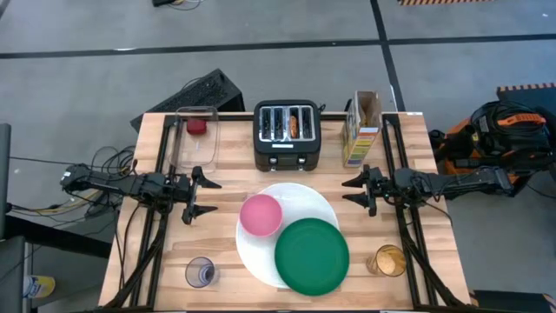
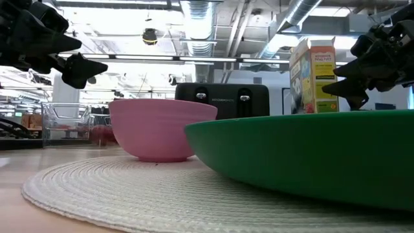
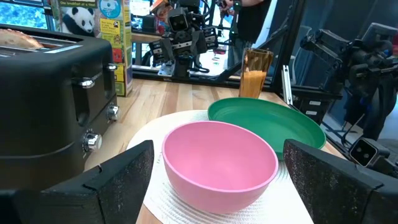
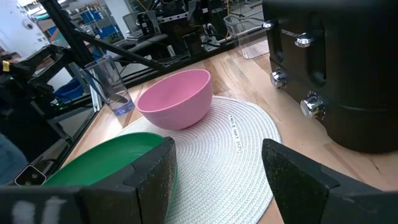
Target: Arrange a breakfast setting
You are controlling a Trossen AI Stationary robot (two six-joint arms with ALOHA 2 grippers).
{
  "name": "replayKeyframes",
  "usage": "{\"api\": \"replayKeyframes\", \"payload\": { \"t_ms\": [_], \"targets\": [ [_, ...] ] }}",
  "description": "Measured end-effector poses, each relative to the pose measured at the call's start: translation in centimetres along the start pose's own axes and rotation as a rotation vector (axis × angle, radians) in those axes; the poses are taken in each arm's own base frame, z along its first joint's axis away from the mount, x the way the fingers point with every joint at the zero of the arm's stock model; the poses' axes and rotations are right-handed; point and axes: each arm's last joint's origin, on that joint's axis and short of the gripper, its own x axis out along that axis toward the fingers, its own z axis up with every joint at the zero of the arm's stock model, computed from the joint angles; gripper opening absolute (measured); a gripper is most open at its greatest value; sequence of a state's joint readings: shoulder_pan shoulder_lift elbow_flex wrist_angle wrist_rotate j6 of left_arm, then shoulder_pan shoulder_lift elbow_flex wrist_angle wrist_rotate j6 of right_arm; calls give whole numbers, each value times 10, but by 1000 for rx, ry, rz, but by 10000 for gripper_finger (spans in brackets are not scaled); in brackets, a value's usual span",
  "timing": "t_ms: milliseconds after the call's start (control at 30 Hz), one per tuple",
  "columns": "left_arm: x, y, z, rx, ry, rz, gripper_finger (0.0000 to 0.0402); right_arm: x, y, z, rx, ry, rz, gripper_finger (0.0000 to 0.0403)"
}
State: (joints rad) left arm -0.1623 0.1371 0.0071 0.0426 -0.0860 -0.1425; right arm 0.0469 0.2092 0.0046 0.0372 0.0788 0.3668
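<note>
Dark-green round plate (image 1: 312,256) covers the near-right part of the white woven round mat (image 1: 300,202); in the low view the picture's edge cuts off its right rim. Small red item (image 1: 198,126) in the clear rectangular container (image 1: 196,136) is too small to identify. Browned piece (image 1: 294,126) in the black four-slot toaster (image 1: 287,133) shows only its top.
</note>
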Motion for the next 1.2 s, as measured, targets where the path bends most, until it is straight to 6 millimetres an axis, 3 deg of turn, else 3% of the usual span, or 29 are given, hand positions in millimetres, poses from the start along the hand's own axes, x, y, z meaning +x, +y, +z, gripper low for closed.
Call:
{"api": "replayKeyframes", "payload": {
  "t_ms": [1200],
  "targets": [
    [0, 0, 0, 0, 0, 0, 344, 0, -1, 2, -6, -27, -25, 260]
  ]
}}
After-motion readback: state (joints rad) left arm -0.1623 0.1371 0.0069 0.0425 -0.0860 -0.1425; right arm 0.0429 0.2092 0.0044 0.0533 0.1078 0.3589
